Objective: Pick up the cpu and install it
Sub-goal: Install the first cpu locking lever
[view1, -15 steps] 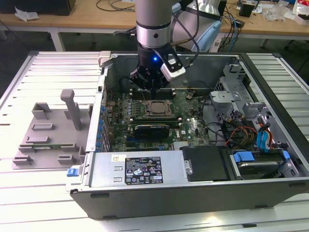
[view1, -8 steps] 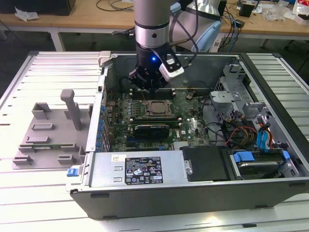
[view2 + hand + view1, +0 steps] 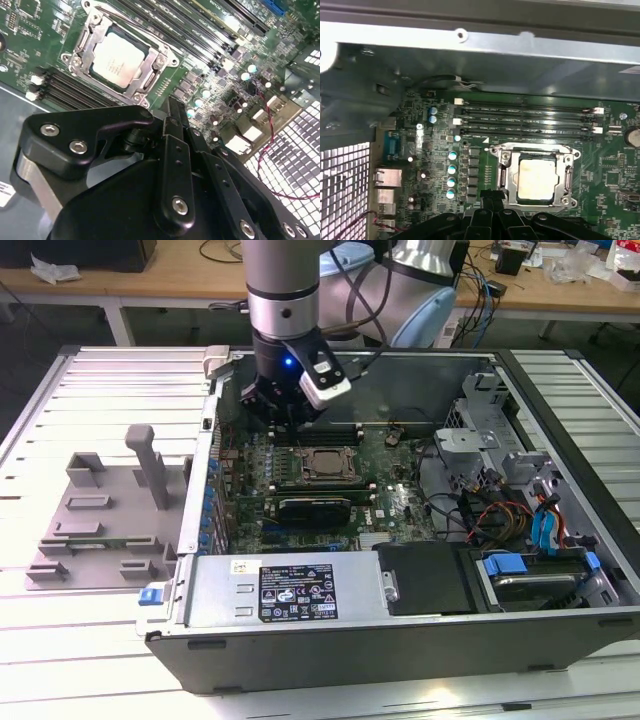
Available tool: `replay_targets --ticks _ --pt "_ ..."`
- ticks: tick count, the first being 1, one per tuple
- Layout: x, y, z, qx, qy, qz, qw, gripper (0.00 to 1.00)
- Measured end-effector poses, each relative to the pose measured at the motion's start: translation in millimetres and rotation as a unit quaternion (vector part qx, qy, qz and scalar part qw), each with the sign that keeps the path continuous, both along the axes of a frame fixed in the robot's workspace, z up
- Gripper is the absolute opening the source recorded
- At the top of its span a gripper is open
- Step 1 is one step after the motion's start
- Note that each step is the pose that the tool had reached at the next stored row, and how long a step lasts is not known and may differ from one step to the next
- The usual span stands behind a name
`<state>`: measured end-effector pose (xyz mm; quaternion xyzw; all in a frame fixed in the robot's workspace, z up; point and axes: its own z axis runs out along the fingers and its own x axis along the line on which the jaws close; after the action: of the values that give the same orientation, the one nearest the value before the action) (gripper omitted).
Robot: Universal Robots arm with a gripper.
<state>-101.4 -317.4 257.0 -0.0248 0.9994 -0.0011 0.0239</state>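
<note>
The cpu [image 3: 322, 462] lies flat in the black socket frame [image 3: 352, 468] on the green motherboard inside the open computer case. Its pale silvery top shows in both wrist views [image 3: 117, 59] [image 3: 537, 179], ringed by the metal latch frame [image 3: 567, 172]. My gripper [image 3: 285, 418] hangs just above the board, beside the socket on its far side toward the exterior view's left. The fingertips [image 3: 172, 107] [image 3: 492, 196] stand pressed together with nothing between them, a short way off the socket's edge.
Grey plastic fixture blocks [image 3: 100, 510] sit on the slatted table at the exterior view's left. Inside the case are the power supply [image 3: 290, 590], a metal drive cage [image 3: 480, 420], blue cables [image 3: 545, 525] and memory slots [image 3: 525, 120]. The case wall [image 3: 470, 40] is close by.
</note>
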Motion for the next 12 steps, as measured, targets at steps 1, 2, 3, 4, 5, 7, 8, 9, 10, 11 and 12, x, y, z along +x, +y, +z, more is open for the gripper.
replay_targets --ticks 1,2,3,4,5,7,8,9,10,11,12 --pt "-2.5 0.0 0.0 0.0 0.0 0.0 1.0 0.11" --pt "-3.7 0.0 0.0 -0.0001 0.0 0.0 1.0 0.11" --pt "-4.6 0.0 -0.1 0.0 0.0 0.0 1.0 0.11" --pt "-5.1 0.0 0.0 0.0004 0.0 0.0 1.0 0.11" --pt "-5.2 -0.1 0.0 0.0058 0.0001 0.0 1.0 0.11" --pt "-6.0 -0.1 -0.1 0.0282 0.0 0.0 0.9996 0.11" --pt "-6.6 0.0 -0.1 0.0313 0.0 0.0 0.9995 0.11" --pt "-7.9 -0.1 -0.2 0.0357 0.0 0.0 0.9994 0.11" --pt "-9.6 -0.1 -0.2 0.0422 0.0 0.0 0.9991 0.11" --pt "-10.8 -0.2 -0.2 0.048 0.0 0.0 0.9988 0.11" --pt "-11.8 -0.2 -0.2 0.0537 0.0 0.0 0.9986 0.11"
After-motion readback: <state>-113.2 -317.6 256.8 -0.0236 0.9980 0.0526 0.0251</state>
